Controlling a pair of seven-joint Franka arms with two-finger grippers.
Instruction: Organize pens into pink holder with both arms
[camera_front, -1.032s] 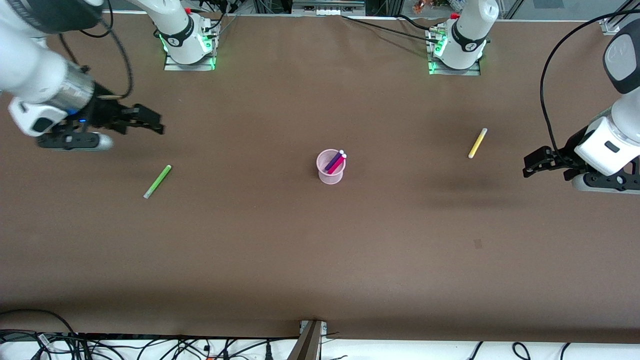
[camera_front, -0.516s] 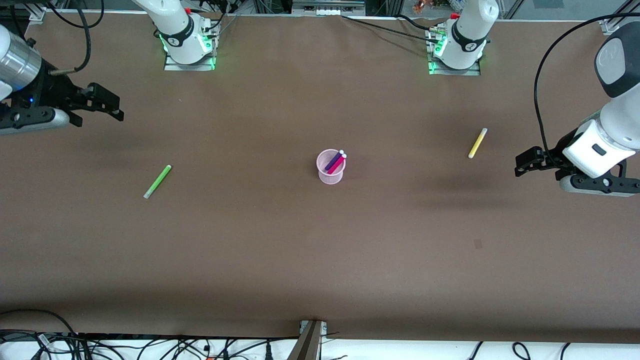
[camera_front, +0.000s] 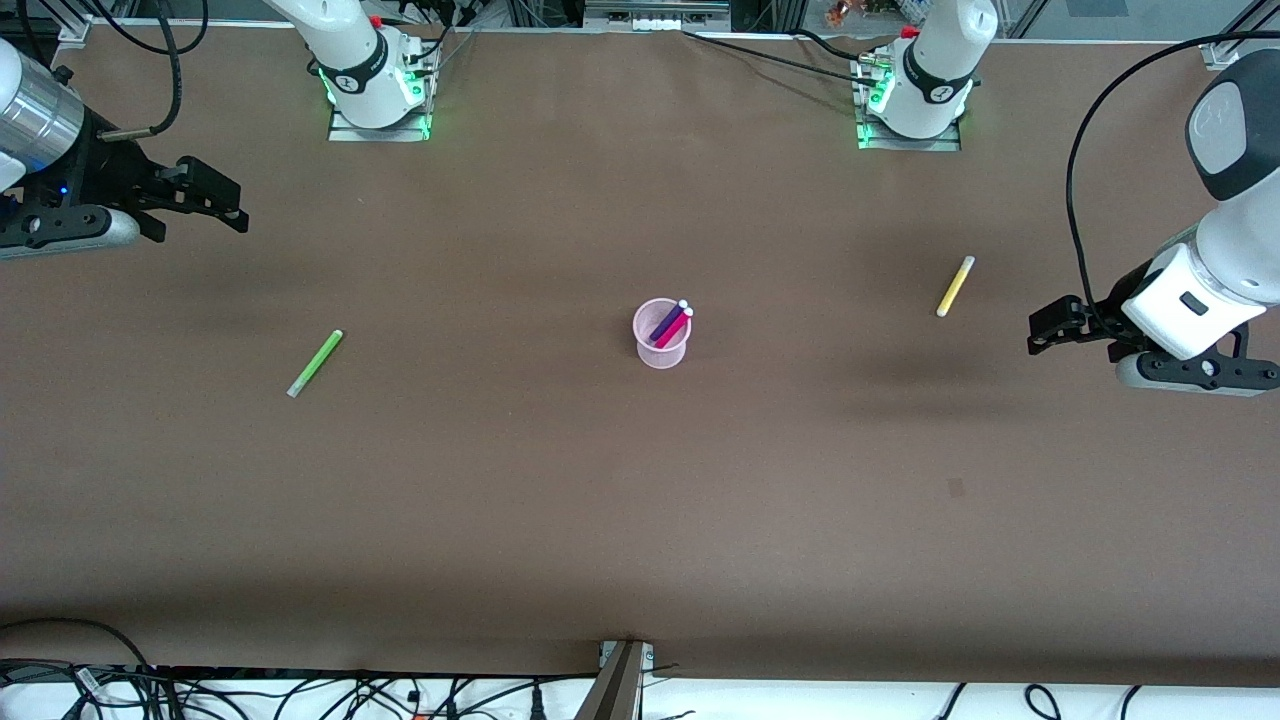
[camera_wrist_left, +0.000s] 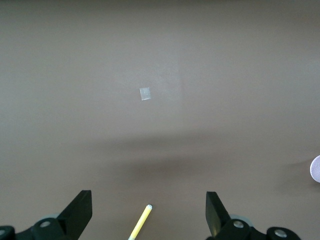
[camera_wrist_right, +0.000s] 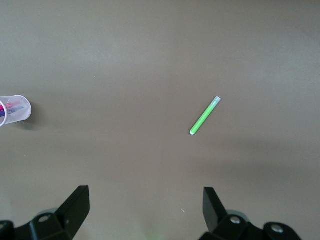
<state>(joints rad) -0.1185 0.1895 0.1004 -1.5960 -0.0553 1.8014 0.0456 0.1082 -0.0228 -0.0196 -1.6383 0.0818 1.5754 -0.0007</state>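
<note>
Yellow pen (camera_front: 955, 286) on table near open left claw (camera_front: 1045, 333).

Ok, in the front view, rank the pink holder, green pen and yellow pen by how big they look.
1. Pink holder: largest, much wider than either pen.
2. Green pen and yellow pen: both slim and lying flat on the table; the green looks slightly longer, but that is too close to rank them.

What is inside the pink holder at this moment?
Inside the pink holder stand two pens, the purple pen and the magenta pen, leaning side by side with pale caps over the rim. Their lower ends show only dimly through the wall. The green pen and yellow pen lie outside.
</note>
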